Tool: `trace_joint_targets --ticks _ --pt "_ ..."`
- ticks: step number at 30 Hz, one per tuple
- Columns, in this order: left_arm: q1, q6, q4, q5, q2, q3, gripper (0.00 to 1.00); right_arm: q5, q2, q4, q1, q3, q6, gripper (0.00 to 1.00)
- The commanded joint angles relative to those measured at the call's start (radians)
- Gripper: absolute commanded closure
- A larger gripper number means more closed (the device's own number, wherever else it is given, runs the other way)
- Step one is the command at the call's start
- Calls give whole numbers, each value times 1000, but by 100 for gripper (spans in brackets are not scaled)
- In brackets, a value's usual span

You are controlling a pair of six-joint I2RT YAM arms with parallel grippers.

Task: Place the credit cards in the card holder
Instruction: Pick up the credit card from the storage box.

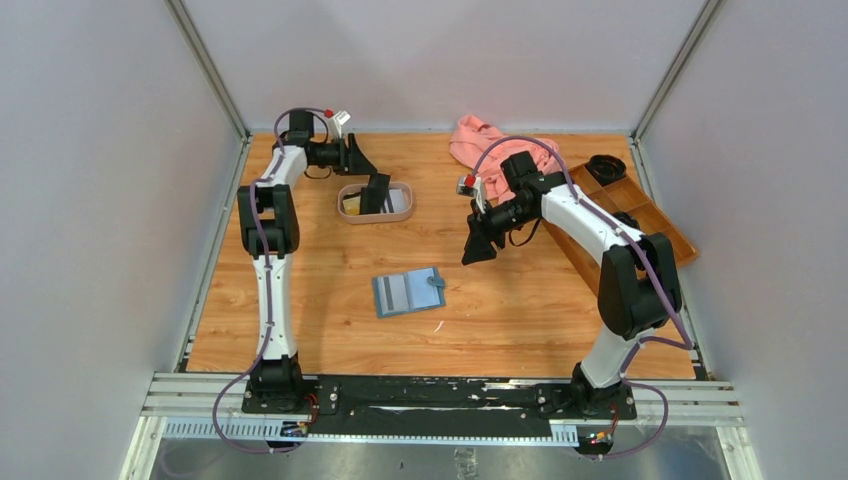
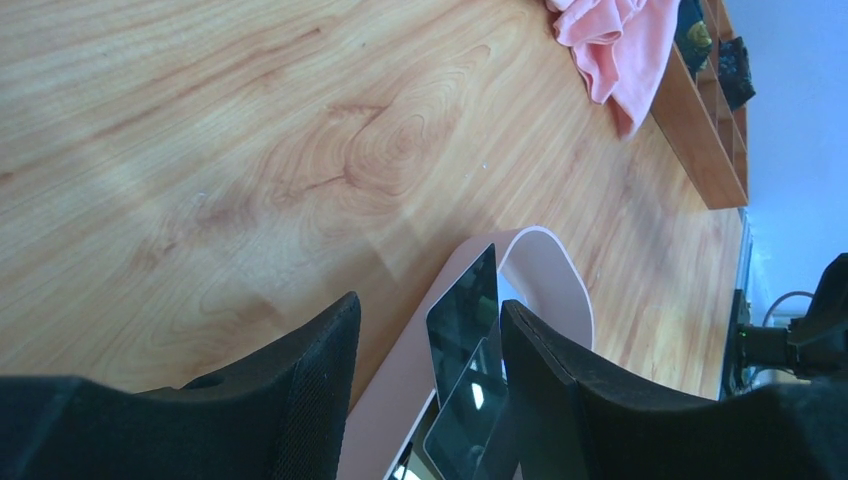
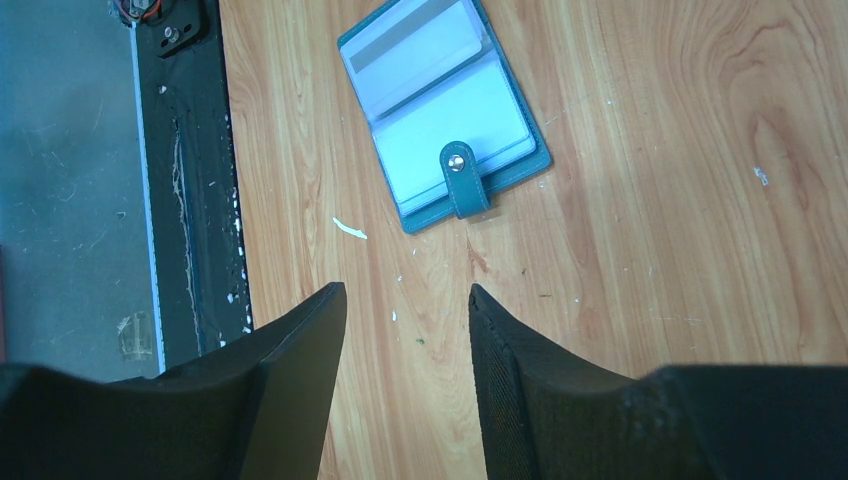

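Two dark glossy credit cards point(image 2: 465, 320) stand on edge inside the oval pinkish tray point(image 2: 545, 270) at the back left. My left gripper point(image 2: 430, 302) straddles them and the back tray wall. One finger point(image 2: 560, 390) lies against the cards; the other is outside the tray, with a gap between it and them. From the top view, that gripper point(image 1: 370, 170) is above the tray's back edge. The teal card holder point(image 1: 408, 292) lies open mid-table, its snap tab point(image 3: 458, 170) toward the right. My right gripper point(image 3: 406, 289) hovers open and empty above the wood to its right.
A pink cloth point(image 1: 480, 140) is bunched at the back centre. A brown compartmented wooden box point(image 1: 630, 210) runs along the right edge behind the right arm. The black base rail point(image 1: 440, 395) borders the near edge. A small white scrap point(image 1: 438, 325) lies by the card holder.
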Motion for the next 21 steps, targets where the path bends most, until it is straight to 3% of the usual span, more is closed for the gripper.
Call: trace_joint_targets --ticks 1,21 --pt "-2 -18 6 48 15 -29 43 -20 19 -27 -13 2 -1 48" --pt "-2 -74 83 114 -3 -96 62 -16 19 -30 -14 3 -4 48"
